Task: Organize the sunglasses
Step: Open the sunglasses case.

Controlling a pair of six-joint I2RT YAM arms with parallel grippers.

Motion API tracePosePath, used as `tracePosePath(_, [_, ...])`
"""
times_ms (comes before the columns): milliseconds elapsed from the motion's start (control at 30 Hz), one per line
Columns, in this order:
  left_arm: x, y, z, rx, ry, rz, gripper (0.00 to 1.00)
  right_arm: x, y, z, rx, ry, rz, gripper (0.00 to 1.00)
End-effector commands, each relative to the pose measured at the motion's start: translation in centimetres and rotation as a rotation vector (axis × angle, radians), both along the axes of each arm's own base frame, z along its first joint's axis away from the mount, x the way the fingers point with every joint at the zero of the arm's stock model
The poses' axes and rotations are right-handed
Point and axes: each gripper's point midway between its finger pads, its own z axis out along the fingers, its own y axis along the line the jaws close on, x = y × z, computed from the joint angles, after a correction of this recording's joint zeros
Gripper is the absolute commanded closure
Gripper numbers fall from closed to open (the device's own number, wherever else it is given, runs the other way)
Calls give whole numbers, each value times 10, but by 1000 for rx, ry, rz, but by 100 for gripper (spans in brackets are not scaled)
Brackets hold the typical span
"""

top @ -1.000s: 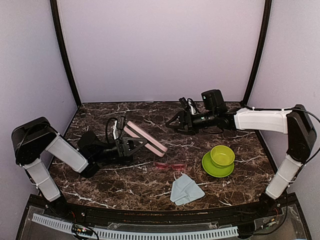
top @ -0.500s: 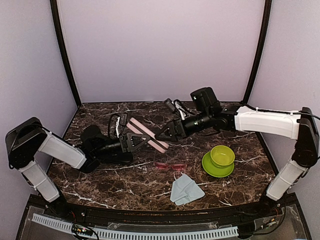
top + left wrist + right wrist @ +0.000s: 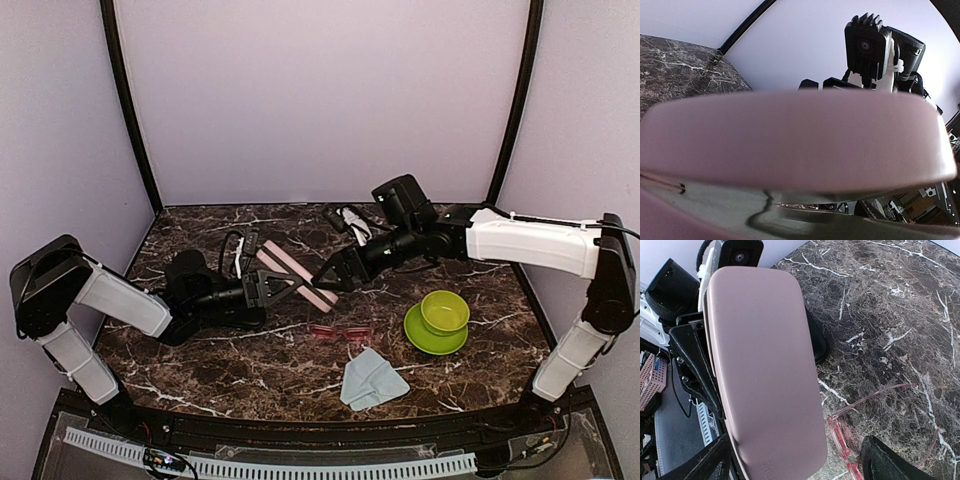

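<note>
The red-pink sunglasses (image 3: 340,331) lie open on the marble table, just in front of both grippers; they also show in the right wrist view (image 3: 846,452). My left gripper (image 3: 278,287) is shut on a pink oblong case (image 3: 295,276) and holds it tilted above the table. The case fills the left wrist view (image 3: 795,135). My right gripper (image 3: 333,279) is open at the case's right end, and in its wrist view the case (image 3: 765,370) reaches down between its fingers (image 3: 888,463). The black sunglasses are out of view.
A light blue folded cloth (image 3: 372,379) lies near the front, right of centre. A green bowl on a green plate (image 3: 440,318) stands to the right. Black corner posts and lilac walls close in the table (image 3: 200,360).
My right arm has swung left from the back right, bringing its open gripper to the case's end. My left gripper has shifted the case slightly right.
</note>
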Motion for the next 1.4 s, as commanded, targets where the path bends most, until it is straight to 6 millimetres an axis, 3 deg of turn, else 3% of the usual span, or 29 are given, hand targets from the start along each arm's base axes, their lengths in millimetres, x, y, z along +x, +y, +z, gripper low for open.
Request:
tracePosePath(0, [-1,-1,39,-71,-102,-11,100,1,5,1,-20,-34,8,9])
tracePosePath(400, [-2,-3,40,-75,-98,-22,100,2,7,-12,-90,-64,4,12])
tracePosePath(1367, [-35,3,35,-85,-179,-151,100,46,-20,-22,-151,-46,-200,31])
